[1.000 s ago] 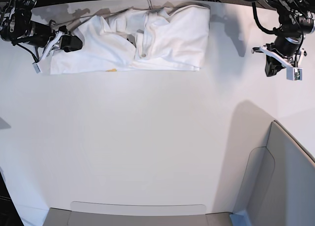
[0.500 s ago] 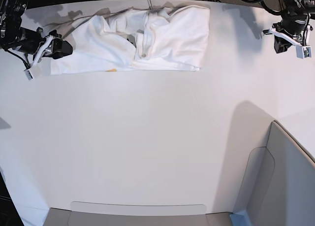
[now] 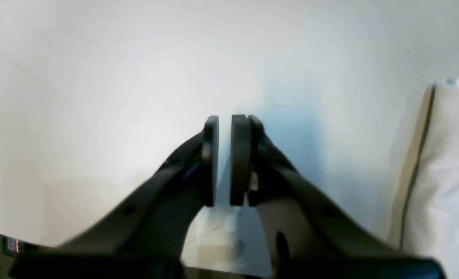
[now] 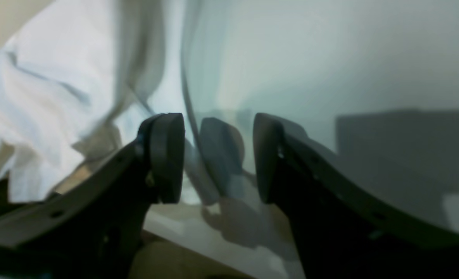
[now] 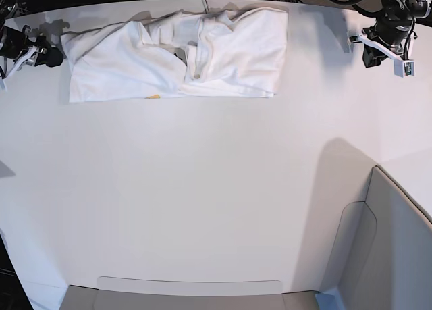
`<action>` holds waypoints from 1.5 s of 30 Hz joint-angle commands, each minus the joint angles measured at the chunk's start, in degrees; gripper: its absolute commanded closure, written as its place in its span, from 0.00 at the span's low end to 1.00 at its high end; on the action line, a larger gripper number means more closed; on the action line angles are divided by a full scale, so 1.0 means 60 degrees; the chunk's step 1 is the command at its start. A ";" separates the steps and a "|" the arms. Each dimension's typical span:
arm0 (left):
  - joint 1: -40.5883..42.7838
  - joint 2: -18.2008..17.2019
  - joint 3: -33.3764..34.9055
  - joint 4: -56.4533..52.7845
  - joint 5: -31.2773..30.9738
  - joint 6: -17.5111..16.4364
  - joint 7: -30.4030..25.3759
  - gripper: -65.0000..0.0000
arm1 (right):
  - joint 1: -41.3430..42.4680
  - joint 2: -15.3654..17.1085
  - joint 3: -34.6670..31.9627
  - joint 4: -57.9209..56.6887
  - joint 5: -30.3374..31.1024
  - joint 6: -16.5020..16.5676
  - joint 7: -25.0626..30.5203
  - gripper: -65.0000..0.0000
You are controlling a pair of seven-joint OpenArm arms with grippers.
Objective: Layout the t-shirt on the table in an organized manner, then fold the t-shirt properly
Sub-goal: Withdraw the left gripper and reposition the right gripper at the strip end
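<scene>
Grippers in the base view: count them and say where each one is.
2. The right gripper is at the far left edge beside the t-shirt; the left gripper hangs over the table at top right.

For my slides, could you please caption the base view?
Rumpled t-shirt on the table, both grippers clear.

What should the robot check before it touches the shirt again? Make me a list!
1. T-shirt fully on the table: ok.
2. T-shirt spread flat: not ok, it lies bunched and creased near the far edge.
3. Right gripper open and empty: ok, jaws stand apart with nothing between them.
4. Left gripper ready to grab: not ok, only a narrow gap shows between its jaws.
5. Both grippers clear of the cloth: ok, each sits off to one side.
6. Printed side facing up: cannot tell, only a small yellow spot shows.
</scene>
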 commanded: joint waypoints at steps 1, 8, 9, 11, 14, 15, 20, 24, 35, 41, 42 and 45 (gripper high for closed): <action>-0.0018 -0.0110 -0.0035 0.0134 -0.0134 -0.0013 -0.0225 0.89 | 0.0186 0.0305 0.0062 -0.0132 0.0121 0.0362 0.0052 0.55; -0.0018 -0.0110 -0.0020 0.0134 -0.0134 -0.0013 -0.0225 0.89 | 0.0450 0.0291 0.0047 -0.0864 0.0121 0.1805 0.0052 0.55; -0.0018 -0.0110 -0.0020 0.0134 -0.0134 -0.0013 -0.0225 0.89 | 0.0480 0.0291 0.0047 -0.0864 0.0135 0.1805 0.0052 0.55; -0.0018 -0.0110 -0.0020 0.0134 -0.0134 -0.0013 -0.0225 0.89 | 0.0567 0.0291 0.0076 -0.0864 0.0238 0.1805 0.0052 0.55; -0.0018 -0.0110 -0.0020 0.0134 -0.0134 -0.0013 -0.0225 0.89 | 0.0567 0.0291 0.0076 -0.0864 0.0765 0.1805 0.0052 0.55; -0.0018 -0.0095 -0.0020 0.0134 -0.0134 -0.0013 -0.0211 0.89 | 0.0553 0.0291 0.0047 -0.0864 0.1058 0.1805 0.0052 0.55; -0.0018 -0.0095 -0.0020 0.0134 -0.0134 -0.0013 -0.0211 0.89 | 0.0553 0.0012 0.0076 -0.0864 0.2011 0.1805 0.0052 0.55; -0.0018 -0.0095 -0.0020 0.0134 -0.0134 -0.0013 -0.0211 0.89 | 0.0480 -0.0295 0.0047 -0.0806 0.2260 0.1805 0.0052 0.55; -0.0091 -0.0095 -0.0020 0.0149 -0.0148 -0.0013 0.0551 0.89 | 0.0099 -0.0603 0.0091 -0.0776 0.2289 0.1805 0.0052 0.55; -0.0091 -0.0095 -0.0020 0.0149 -0.0148 -0.0013 0.0551 0.89 | 0.0157 -0.0588 0.0677 -0.0776 0.2655 0.1805 0.0052 0.55; -0.0091 -0.0095 -0.0020 0.0149 -0.0148 -0.0013 0.0551 0.89 | 0.0186 -0.0588 0.0780 -0.0776 0.2714 0.1769 0.0052 0.55; -0.0105 -0.0095 0.0243 0.0149 -0.0134 -0.0013 0.0551 0.89 | 0.0304 -0.0588 0.0809 -0.0776 0.2729 0.1432 0.0052 0.55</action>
